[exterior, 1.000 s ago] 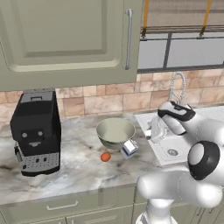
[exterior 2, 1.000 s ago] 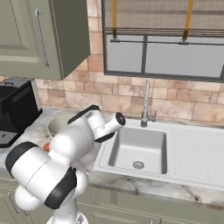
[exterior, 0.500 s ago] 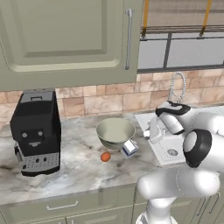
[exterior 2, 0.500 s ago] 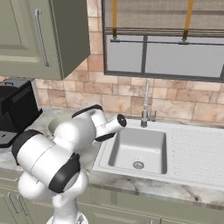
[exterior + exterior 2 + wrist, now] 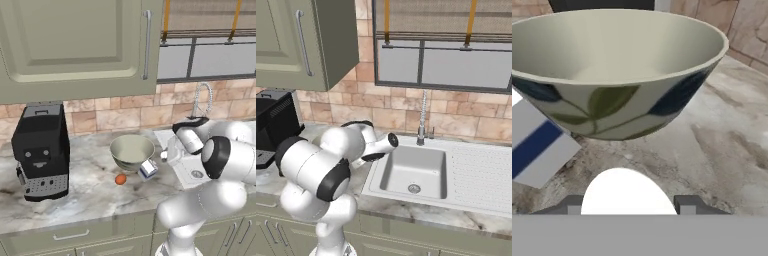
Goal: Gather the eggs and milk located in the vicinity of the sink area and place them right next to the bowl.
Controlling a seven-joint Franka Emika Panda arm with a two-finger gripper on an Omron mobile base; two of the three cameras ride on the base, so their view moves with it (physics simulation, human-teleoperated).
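The pale grey-green bowl stands on the marble counter, and it looms close ahead in the hand view with a leaf pattern on its wall. The white and blue milk carton lies against the bowl's front right side, seen as the carton at the left of the hand view. The small orange-brown egg rests on the counter just in front of the bowl. My gripper hovers low, right of the bowl and carton, holding a white egg between its fingers. The white sink lies to the right.
A black coffee machine stands at the counter's left. The chrome faucet rises behind the basin, with the ribbed drainboard to its right. Wall cabinets hang overhead. My own arm hides the bowl in the right base view.
The hand has crept a little left toward the bowl while the arm's elbow swung round. The orange-brown egg, carton and bowl have stayed put.
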